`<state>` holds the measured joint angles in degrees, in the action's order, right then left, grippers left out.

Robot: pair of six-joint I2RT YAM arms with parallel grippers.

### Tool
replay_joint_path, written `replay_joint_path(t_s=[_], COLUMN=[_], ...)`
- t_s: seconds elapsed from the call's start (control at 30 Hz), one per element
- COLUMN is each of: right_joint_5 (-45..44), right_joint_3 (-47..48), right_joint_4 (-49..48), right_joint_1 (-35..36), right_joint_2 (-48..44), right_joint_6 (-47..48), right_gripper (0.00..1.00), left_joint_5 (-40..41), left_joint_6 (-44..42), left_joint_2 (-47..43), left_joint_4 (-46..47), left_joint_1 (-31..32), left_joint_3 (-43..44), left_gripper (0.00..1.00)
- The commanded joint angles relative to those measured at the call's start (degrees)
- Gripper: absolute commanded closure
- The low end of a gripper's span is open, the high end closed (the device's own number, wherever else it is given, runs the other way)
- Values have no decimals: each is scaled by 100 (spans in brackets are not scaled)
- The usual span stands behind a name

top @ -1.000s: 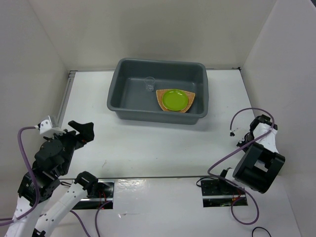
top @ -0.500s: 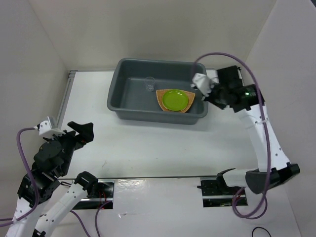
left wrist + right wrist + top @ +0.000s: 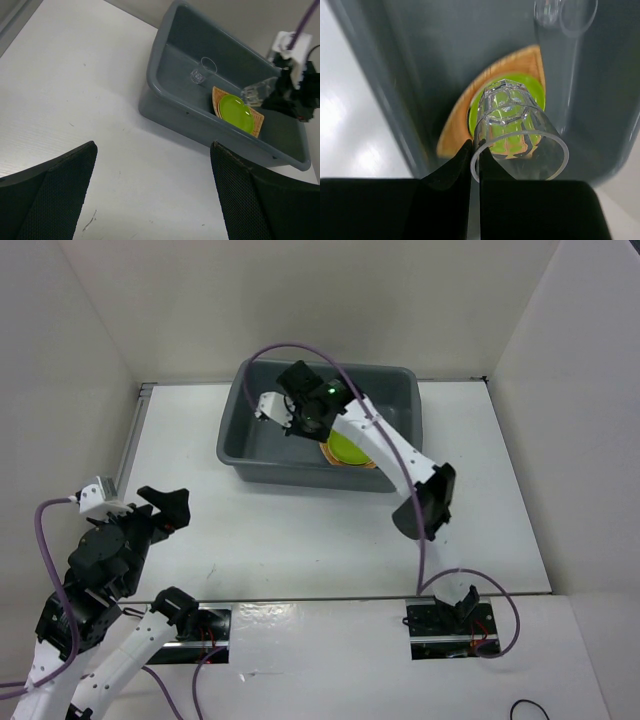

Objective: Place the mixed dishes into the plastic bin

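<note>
The dark grey plastic bin (image 3: 300,472) stands at the table's far middle. In it the lime-green plate (image 3: 350,450) lies on the orange woven plate (image 3: 372,464). My right gripper (image 3: 475,147) is shut on the rim of a clear cup (image 3: 515,130), held over the green plate (image 3: 535,85) inside the bin (image 3: 420,50). A second clear cup (image 3: 565,15) lies on the bin floor, also seen in the left wrist view (image 3: 202,72). My left gripper (image 3: 152,150) is open and empty above the near-left table. The cream saucer is out of view.
White walls enclose the table on the left, back and right. The right arm (image 3: 400,455) stretches from the near right across the bin's front rim. A metal strip (image 3: 135,435) runs along the table's left edge.
The right arm went from folded at the near right to the bin's right end, then over the bin's left half. The left arm has not moved.
</note>
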<state>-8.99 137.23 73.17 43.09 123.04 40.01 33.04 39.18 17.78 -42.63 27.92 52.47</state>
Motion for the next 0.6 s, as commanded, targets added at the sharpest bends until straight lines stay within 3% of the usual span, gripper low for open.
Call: replay_joint_path(t_s=[0.0, 0.17, 0.57], right_joint_5=[29, 135, 117], right_joint_3=[1310, 2824, 2792], right_joint_4=[128, 128, 128], right_joint_1=[41, 155, 156], right_joint_2=[534, 1913, 2751], right_joint_6=[86, 296, 455], right_gripper=[100, 100, 100], left_joint_5=[71, 19, -34], left_joint_6=[-86, -86, -139], left_joint_2=[6, 112, 270], left_joint_4=[220, 220, 273], left_joint_1=[-32, -32, -32], left_joint_3=[-17, -17, -17], left_gripper=[0, 0, 0])
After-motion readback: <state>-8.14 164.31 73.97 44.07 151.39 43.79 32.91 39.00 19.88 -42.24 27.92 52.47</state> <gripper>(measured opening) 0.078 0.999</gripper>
